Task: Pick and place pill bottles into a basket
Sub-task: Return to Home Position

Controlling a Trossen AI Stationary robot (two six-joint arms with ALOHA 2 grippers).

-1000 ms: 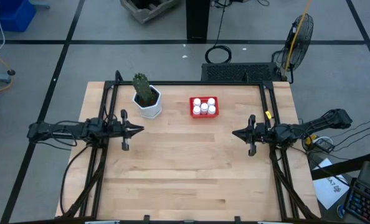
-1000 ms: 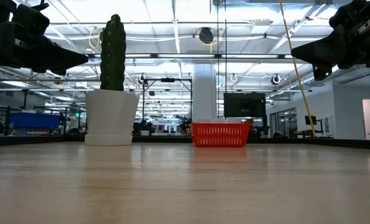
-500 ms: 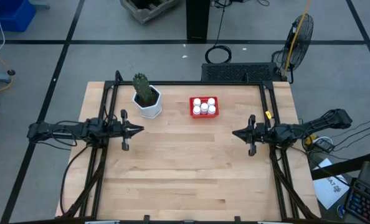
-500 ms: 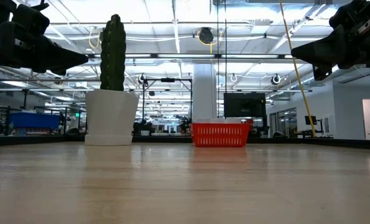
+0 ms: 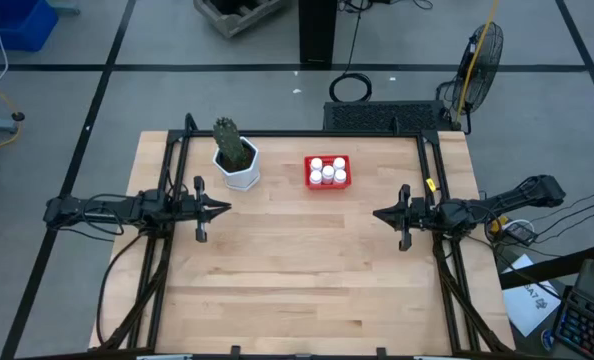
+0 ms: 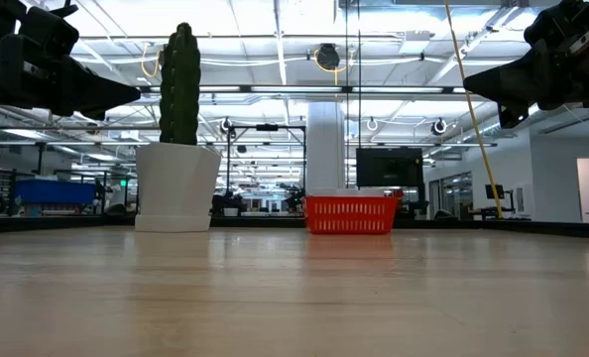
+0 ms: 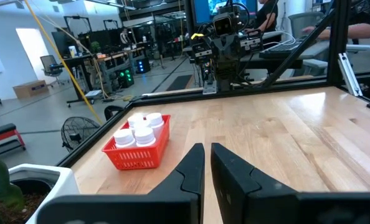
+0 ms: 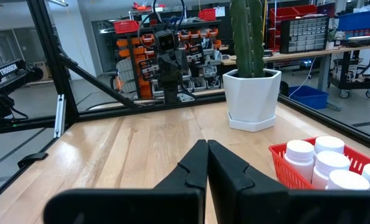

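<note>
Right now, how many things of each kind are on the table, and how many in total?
Pill bottles, all inside the basket: 5
Red basket: 1
White plant pot with a cactus: 1
Total: 7
Not counted: the left arm and the right arm, waiting at the table's sides.

I count five pill bottles [image 5: 327, 171], each white-capped, and one red basket [image 5: 308, 171]. There is one white hexagonal pot [image 5: 239, 178] and one green cactus [image 5: 227, 138]. I have two arms, so two grippers: my left gripper [image 5: 225, 208] and my right gripper [image 5: 377, 214], with two fingers each. One wooden table [image 5: 297, 280]. One fan [image 5: 482, 50].
</note>
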